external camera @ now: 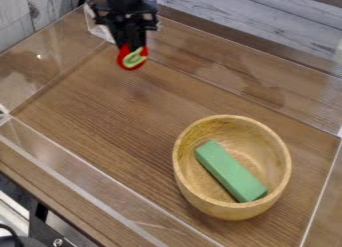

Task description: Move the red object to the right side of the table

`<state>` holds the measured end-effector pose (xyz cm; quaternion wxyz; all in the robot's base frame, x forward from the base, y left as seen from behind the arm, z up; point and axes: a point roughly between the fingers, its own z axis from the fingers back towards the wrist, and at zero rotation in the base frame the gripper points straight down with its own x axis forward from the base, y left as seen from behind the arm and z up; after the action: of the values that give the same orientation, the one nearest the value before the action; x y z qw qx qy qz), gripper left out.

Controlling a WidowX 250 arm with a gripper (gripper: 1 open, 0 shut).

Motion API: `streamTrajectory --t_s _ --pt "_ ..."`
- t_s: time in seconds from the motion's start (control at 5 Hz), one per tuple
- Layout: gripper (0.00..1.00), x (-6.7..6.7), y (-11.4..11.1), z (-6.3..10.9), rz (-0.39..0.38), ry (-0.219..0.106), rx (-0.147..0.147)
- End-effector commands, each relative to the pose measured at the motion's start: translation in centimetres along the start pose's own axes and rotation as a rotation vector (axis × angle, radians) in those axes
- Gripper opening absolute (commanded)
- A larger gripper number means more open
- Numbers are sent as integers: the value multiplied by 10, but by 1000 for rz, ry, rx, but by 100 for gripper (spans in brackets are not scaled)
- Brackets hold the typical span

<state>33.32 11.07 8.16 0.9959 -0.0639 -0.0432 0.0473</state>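
The red object (132, 59), a small strawberry toy with a light green cap, hangs above the table (94, 121) in the upper left of the camera view. My gripper (130, 53) is shut on it from above, with black fingers on either side of the toy. The arm comes down from the top edge of the frame. The lower part of the toy shows below the fingers.
A round light wooden bowl (201, 186) stands at the lower right and holds a green rectangular block (230, 171). Low clear acrylic walls (80, 176) border the tabletop. A pale plank wall runs behind the table.
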Motion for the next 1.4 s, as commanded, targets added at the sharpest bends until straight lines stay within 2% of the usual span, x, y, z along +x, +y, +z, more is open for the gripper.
streamTrajectory --t_s 0.0,0.6,1.2 --pt "0 19 -20 21 -69 -83 27" --pt "0 33 -44 -7 -179 -46 47" --pt "0 37 -65 -23 -248 -25 50"
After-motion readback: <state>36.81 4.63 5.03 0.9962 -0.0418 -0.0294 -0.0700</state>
